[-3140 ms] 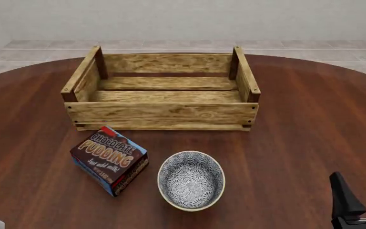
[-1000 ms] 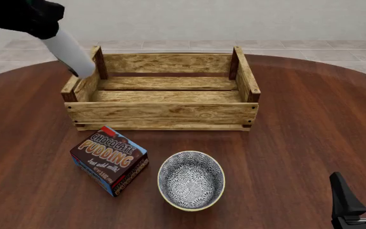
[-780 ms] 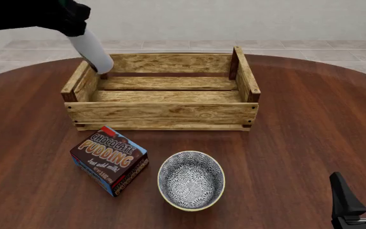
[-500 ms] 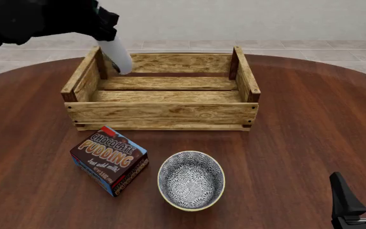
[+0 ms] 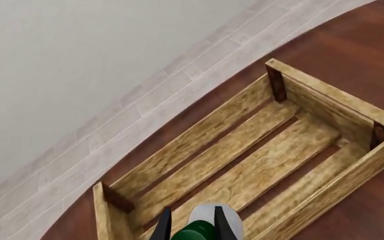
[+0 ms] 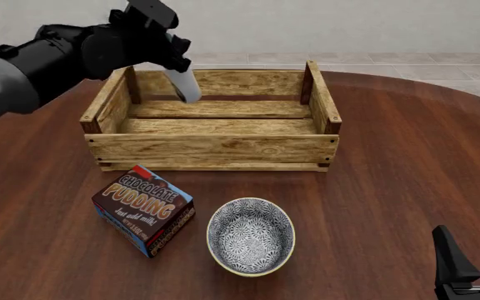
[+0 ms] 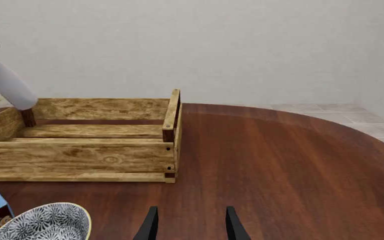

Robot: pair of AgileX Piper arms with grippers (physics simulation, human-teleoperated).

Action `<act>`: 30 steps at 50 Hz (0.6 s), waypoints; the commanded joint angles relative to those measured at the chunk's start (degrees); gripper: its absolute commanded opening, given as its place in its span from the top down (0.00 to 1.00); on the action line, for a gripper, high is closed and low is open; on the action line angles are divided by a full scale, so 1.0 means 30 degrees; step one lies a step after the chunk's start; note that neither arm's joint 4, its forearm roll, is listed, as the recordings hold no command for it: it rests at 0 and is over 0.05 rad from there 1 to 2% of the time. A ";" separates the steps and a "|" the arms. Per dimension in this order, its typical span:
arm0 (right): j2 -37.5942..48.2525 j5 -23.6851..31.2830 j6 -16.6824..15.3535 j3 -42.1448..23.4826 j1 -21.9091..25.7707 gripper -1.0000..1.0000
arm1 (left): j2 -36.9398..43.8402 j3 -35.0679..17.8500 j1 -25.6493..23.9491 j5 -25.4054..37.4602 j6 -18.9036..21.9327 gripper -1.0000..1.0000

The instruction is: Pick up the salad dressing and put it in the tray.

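The table (image 6: 407, 156) is round, of dark red-brown wood with a soft shine. Behind it I see a floor of pale tiles (image 6: 390, 62) and a plain light wall (image 6: 324, 25).

My left pincer (image 6: 172, 57) holds the bottle (image 6: 182, 84) by its upper end, with the fingers closed on it. The bottle hangs in the air above the back left part of the crate (image 6: 215, 150), apart from the slats. Its long axis is tilted: the free end points down and a little to the right in the front view, and the held end leans back to the left. In the right wrist view the bottle (image 7: 6, 85) shows the same slant over the crate's far corner.

My right pincer (image 6: 472, 262) stays low at the near right edge, with its fingers apart and nothing between them.

In front of the crate lie a pudding box (image 6: 144, 209) and a patterned bowl (image 6: 251, 236).
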 commanded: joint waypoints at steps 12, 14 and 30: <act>0.0002 0.0000 -0.0003 0.0000 -0.0002 0.00 | 0.3161 -0.0157 -0.0570 -0.2817 0.0931 1.00; 0.0000 0.0000 0.0000 0.0000 0.0003 0.00 | 0.3383 -0.0066 -0.0567 -0.3148 0.1089 1.00; -0.0006 0.0000 -0.0002 0.0000 0.0001 0.00 | 0.5840 -0.1346 -0.0927 -0.3109 0.1004 1.00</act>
